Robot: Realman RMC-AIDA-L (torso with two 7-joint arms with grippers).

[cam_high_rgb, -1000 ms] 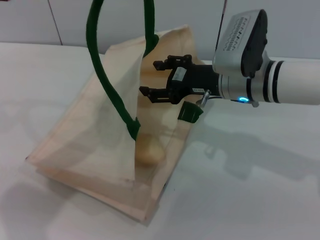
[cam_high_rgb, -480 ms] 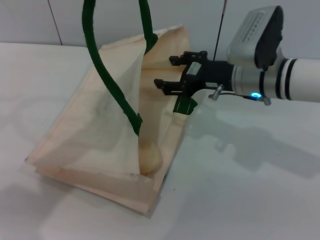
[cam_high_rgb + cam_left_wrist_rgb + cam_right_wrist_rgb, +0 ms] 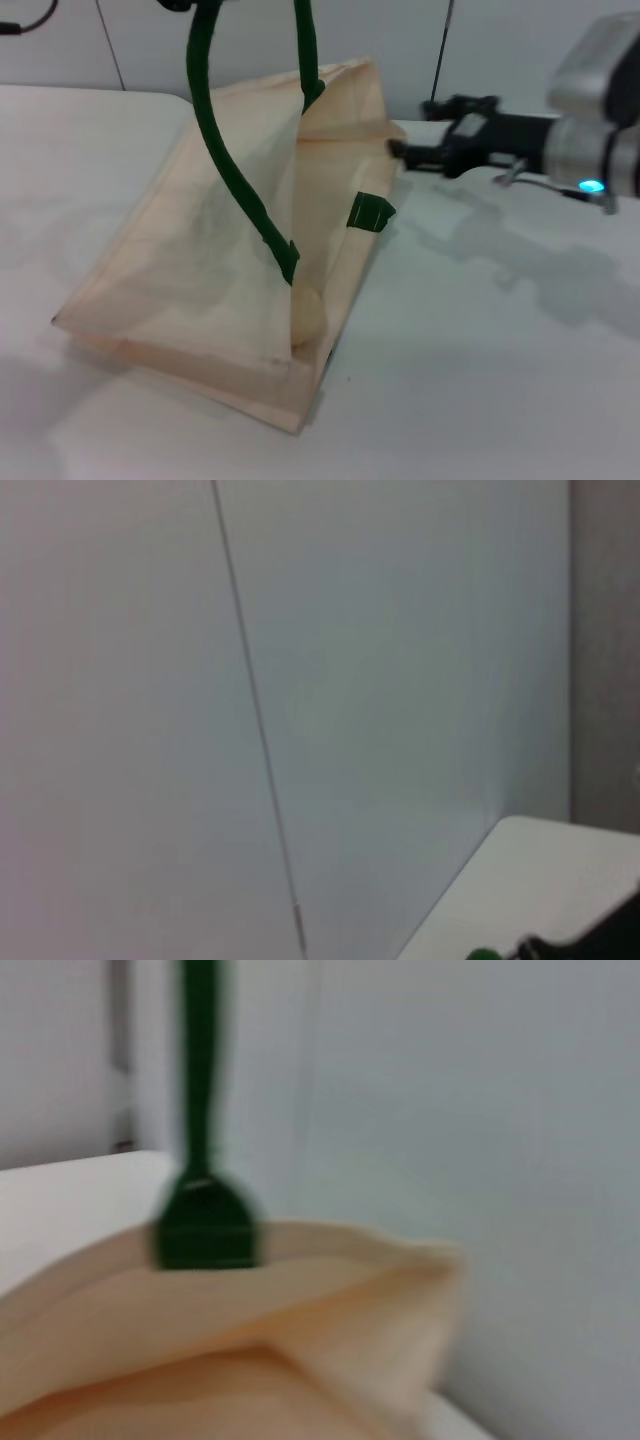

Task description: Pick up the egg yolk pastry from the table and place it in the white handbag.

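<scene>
The white handbag [image 3: 190,270] lies on the table with its mouth pulled open. One dark green handle [image 3: 225,150] rises taut to the top edge, where a dark bit of my left gripper [image 3: 180,4] holds it up. The egg yolk pastry [image 3: 309,311] shows as a pale lump inside the bag, low against the fabric near the front corner. Just right of the bag's mouth and outside it, my right gripper [image 3: 425,128] hovers open with nothing in it. The right wrist view shows the bag's rim [image 3: 330,1290] and a green handle tab [image 3: 205,1225] close by.
The white table [image 3: 480,380] spreads to the right of and in front of the bag. A pale wall [image 3: 400,40] closes off the back. A loose green handle end [image 3: 371,212] hangs over the bag's right edge.
My right gripper has pulled back to the right, out of the bag's mouth. The pastry stays inside the bag. The held handle has shifted slightly.
</scene>
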